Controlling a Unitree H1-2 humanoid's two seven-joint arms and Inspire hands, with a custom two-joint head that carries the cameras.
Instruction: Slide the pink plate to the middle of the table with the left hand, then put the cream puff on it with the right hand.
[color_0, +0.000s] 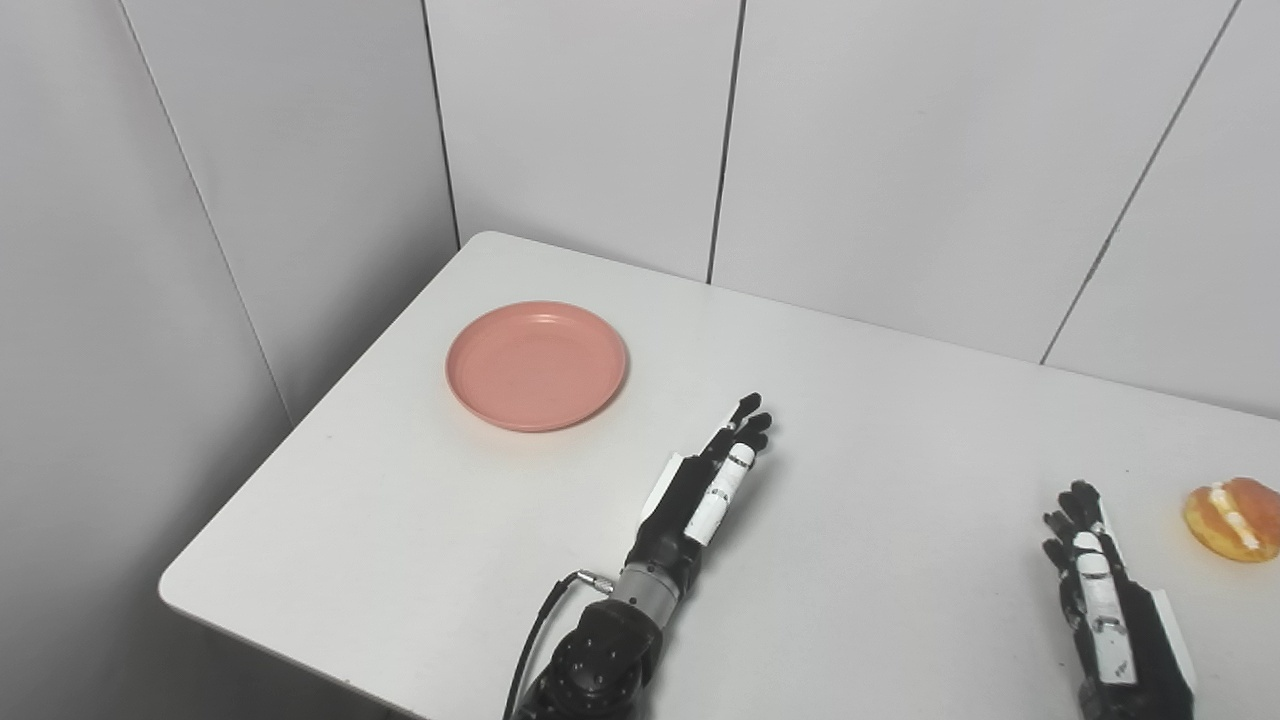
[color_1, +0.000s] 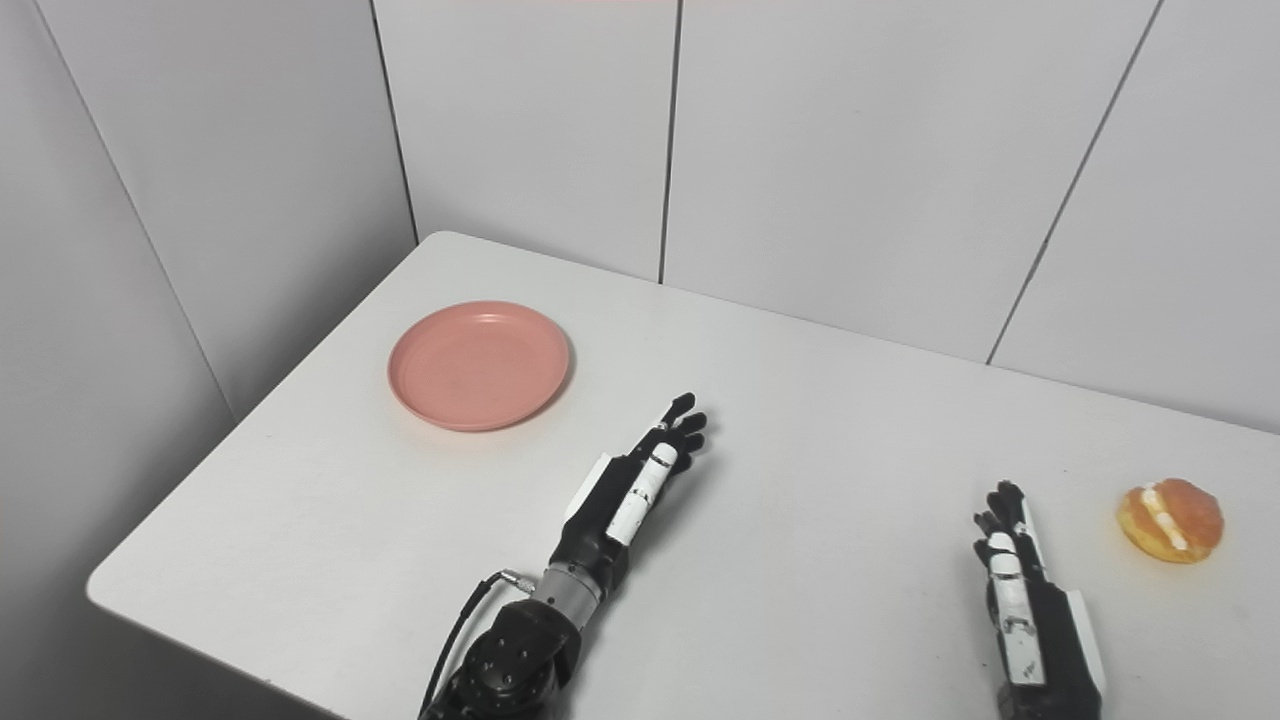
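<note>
The pink plate lies empty on the white table, towards its far left corner. My left hand is open, fingers stretched out, set on edge near the table's middle, to the right of the plate and apart from it. The cream puff, golden with a white cream stripe, sits at the table's right side. My right hand is open near the front right, just left of the puff and not touching it. Neither hand holds anything.
White wall panels close in the table at the back and on the left. The table's far-left corner and left edge drop away close to the plate.
</note>
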